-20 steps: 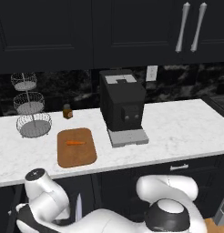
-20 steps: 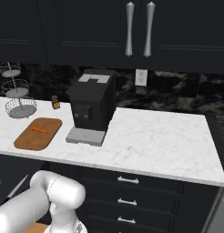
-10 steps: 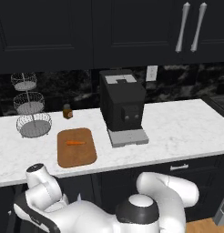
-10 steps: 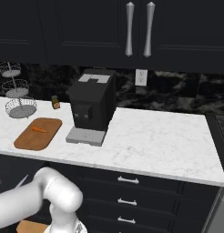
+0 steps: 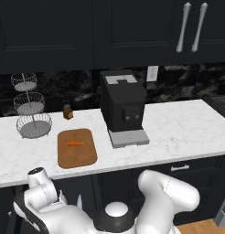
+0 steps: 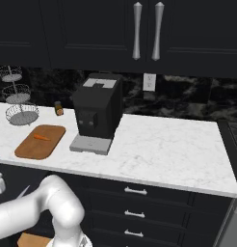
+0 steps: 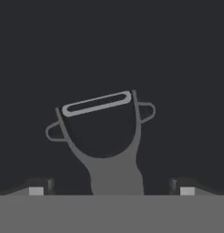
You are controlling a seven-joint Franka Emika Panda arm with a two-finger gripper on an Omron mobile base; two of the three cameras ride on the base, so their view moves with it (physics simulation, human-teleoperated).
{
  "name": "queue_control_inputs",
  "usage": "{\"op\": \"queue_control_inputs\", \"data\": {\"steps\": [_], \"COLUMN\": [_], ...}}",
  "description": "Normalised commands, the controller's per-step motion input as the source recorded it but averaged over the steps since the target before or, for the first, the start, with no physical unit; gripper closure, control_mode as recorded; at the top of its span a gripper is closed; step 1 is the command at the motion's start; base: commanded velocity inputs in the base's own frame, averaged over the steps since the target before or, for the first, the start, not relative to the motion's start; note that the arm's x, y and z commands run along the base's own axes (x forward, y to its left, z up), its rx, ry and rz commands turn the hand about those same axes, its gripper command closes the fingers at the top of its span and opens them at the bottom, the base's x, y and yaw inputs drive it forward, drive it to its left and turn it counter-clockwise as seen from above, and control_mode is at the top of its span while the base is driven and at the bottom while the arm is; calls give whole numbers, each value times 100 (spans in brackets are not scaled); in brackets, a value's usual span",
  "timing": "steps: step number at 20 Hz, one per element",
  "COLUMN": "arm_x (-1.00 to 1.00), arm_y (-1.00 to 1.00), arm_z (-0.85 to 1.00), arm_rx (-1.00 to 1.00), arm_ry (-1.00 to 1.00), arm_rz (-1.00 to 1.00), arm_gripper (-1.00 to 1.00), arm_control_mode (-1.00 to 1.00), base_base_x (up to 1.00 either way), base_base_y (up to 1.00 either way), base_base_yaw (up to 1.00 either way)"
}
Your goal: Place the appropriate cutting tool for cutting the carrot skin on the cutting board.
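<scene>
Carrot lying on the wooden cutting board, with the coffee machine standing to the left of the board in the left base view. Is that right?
Not quite. The carrot does lie on the cutting board, but the coffee machine stands to the right of the board, not the left. The left base view shows this; the tiered wire basket stand is what stands on the board's left.

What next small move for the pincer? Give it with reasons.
Probably ease forward and close on the peeler: its handle lies between the pincer fingertips, which stand wide apart and off it. The carrot already sits on the cutting board.
</scene>
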Motion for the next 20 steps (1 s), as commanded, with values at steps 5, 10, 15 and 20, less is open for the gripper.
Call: {"op": "queue_control_inputs", "data": {"steps": [5,10,15,20], "arm_x": [0,0,-3,-8], "arm_y": [2,-17,0,0], "arm_z": [-50,-38,-63,-35], "arm_rx": [0,1,0,0], "arm_ry": [0,0,0,0], "arm_rz": [1,0,0,0], "arm_gripper": [-100,-100,100,100], "arm_control_mode": [-100,-100,-100,-100], "base_base_x": [0,0,0,0], "base_base_y": [0,0,0,0], "base_base_yaw": [0,0,0,0]}}
